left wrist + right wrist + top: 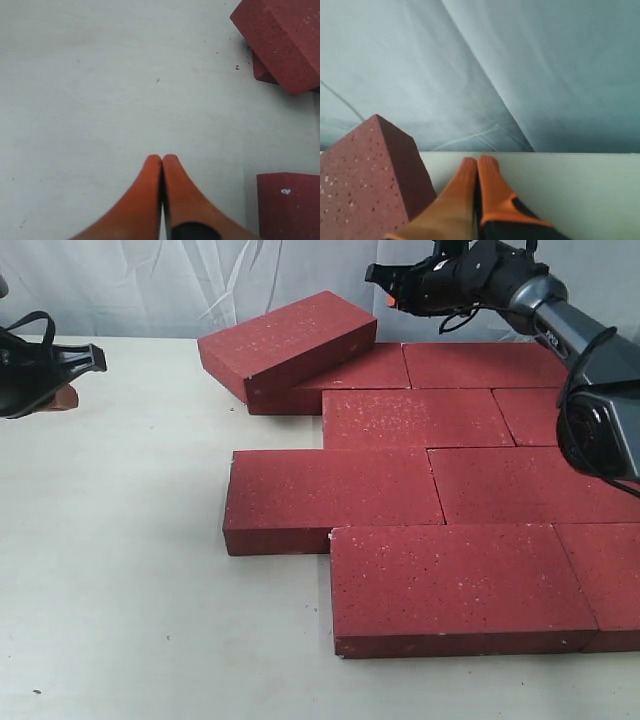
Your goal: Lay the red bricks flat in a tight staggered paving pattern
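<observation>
Several red bricks lie flat in staggered rows on the white table (120, 570), among them a front brick (455, 580) and a left one (330, 495). One red brick (285, 340) is tilted at the back left, its right end propped on a flat brick (345, 375). The left wrist view shows that tilted brick (285, 40) and another brick's corner (290, 205). My left gripper (66, 397) (162, 159) hovers shut and empty over bare table, left of the bricks. My right gripper (388, 300) (479, 161) is shut and empty, just behind the tilted brick's (365, 175) raised end.
A pale creased curtain (520, 75) hangs close behind the table's back edge. The right arm (590, 370) reaches over the bricks at the back right. Bare table spreads left of and in front of the bricks.
</observation>
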### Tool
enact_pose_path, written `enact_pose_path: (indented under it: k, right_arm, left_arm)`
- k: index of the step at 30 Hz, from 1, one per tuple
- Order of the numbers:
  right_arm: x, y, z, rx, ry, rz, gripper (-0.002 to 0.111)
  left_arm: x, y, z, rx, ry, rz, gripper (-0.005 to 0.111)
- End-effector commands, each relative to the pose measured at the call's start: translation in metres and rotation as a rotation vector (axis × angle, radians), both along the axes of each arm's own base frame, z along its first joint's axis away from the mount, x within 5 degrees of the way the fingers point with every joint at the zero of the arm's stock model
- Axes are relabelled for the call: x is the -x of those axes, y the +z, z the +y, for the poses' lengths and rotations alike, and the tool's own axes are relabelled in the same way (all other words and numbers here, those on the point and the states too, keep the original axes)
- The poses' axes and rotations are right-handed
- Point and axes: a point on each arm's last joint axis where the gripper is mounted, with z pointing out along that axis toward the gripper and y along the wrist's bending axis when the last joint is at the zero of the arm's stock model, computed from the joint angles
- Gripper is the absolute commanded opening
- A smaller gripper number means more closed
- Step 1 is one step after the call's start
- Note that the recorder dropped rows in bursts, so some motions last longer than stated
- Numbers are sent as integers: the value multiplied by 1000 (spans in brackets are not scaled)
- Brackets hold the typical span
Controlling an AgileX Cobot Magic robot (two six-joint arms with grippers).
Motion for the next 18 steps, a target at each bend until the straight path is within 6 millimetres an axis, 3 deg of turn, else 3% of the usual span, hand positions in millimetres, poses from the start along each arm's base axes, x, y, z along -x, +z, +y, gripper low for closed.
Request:
enact_pose_path:
  k: [1,4,11,18]
  right_arm:
    - [-1,-12,1,-28,35,44,-1]
    - [8,-14,10,-30,194,86,-1]
    - [49,18,36,-52,596,266,-1]
    - [57,41,45,-14,642,239,-1]
  left_arm:
    - [-1,-1,1,8,13,-4,0]
    - [-1,-1,1,8,13,-5,0]
    - [-1,-1,1,8,13,-5,0]
    - [-1,-1,1,15,17,-4,0]
